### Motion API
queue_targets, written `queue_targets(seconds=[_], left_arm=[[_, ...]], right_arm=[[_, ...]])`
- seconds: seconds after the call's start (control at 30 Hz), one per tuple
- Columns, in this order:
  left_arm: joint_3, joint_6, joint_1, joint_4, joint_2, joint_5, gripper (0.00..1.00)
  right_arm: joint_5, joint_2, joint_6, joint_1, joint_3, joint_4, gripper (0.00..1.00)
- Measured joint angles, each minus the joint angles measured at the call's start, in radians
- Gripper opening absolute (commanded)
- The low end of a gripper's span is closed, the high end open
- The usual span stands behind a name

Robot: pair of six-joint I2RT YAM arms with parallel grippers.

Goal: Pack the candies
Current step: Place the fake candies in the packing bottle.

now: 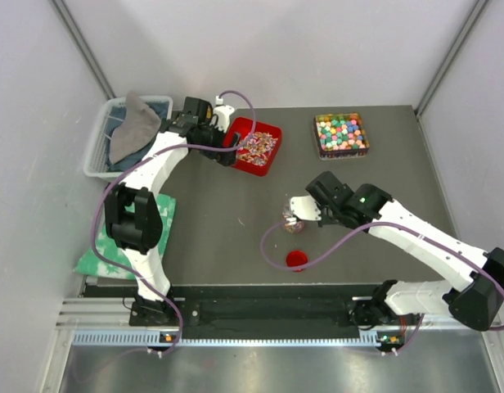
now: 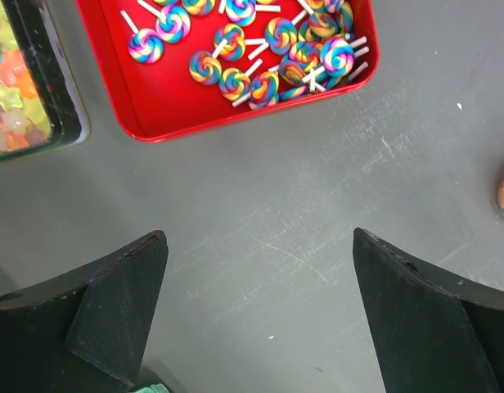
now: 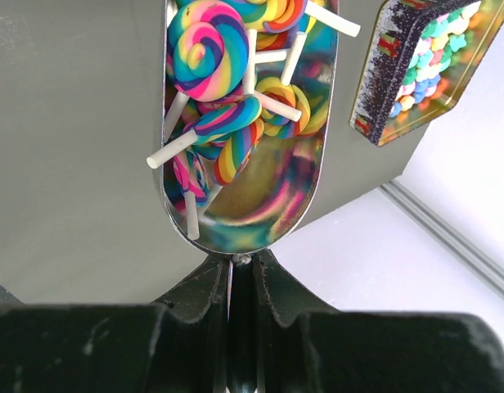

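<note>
Rainbow swirl lollipop candies point(image 3: 207, 49) lie in a shiny metal scoop point(image 3: 260, 205), and my right gripper point(image 3: 242, 270) is shut on the scoop's thin handle. From above, that gripper point(image 1: 311, 211) holds the scoop point(image 1: 299, 205) just over a small clear jar point(image 1: 291, 220) with candies inside. More lollipops fill a red tray point(image 1: 272, 135), also in the left wrist view point(image 2: 154, 98). My left gripper point(image 2: 260, 311) hangs open over bare table, short of the tray. A square tin of round pastel candies point(image 1: 342, 135) stands at the back right point(image 3: 416, 65).
A red round lid point(image 1: 298, 259) lies on the table near the front, below the jar. A pale basket point(image 1: 96, 151) with a grey cloth point(image 1: 133, 123) sits at the back left. A green cloth point(image 1: 92, 260) lies by the left arm's base.
</note>
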Motion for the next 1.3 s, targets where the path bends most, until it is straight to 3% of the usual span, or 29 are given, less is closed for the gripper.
queue_targets(seconds=[1.3], left_arm=[[-0.040, -0.001, 0.000, 0.021, -0.010, 0.031, 0.99]], right_arm=[[0.163, 0.071, -0.122, 0.087, 0.058, -0.009, 0.00]])
